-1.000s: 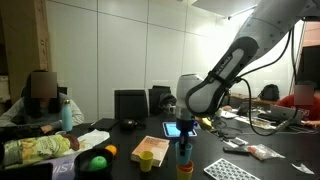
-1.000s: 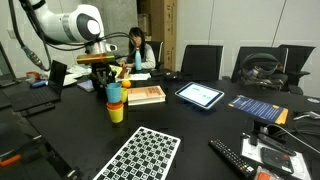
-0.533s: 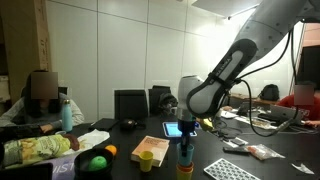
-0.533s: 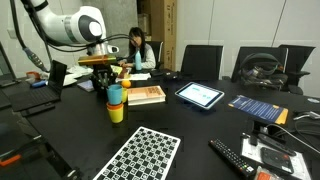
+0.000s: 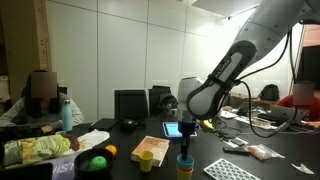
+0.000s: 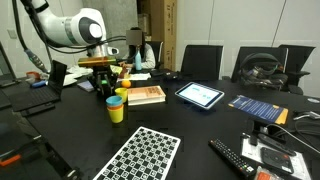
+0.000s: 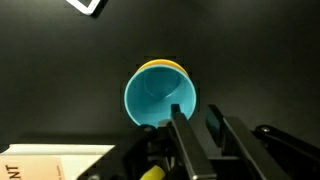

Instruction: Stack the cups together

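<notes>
- End effector (image 7: 195, 115) – wrist view cuts it off at the bottom edge. Its fingers (image 7: 186, 140) stand slightly parted, with the blue cup's rim between them.
- I cannot tell whether the nearer finger touches the cup rim.
- Light blue cup (image 7: 155, 95) sits nested in the orange cup (image 7: 165, 66), at the centre of the wrist view. Only a thin orange rim shows around it.
- In an exterior view the yellow cup (image 6: 116, 111) stands upright on the dark worktop (image 6: 200, 135), left of centre, just below the end effector (image 6: 104, 84).
- Book (image 7: 50, 165) is cropped at the lower left – only the letters 'NT' of its title can be read.
- Checkerboard sheet (image 6: 140, 155) lies at the bottom centre, and only a corner of it (image 7: 85, 5) shows in the wrist view.
- Small yellow-orange cup shape (image 5: 146, 160) stands by the book (image 5: 153, 147); its exact hue is unclear.
</notes>
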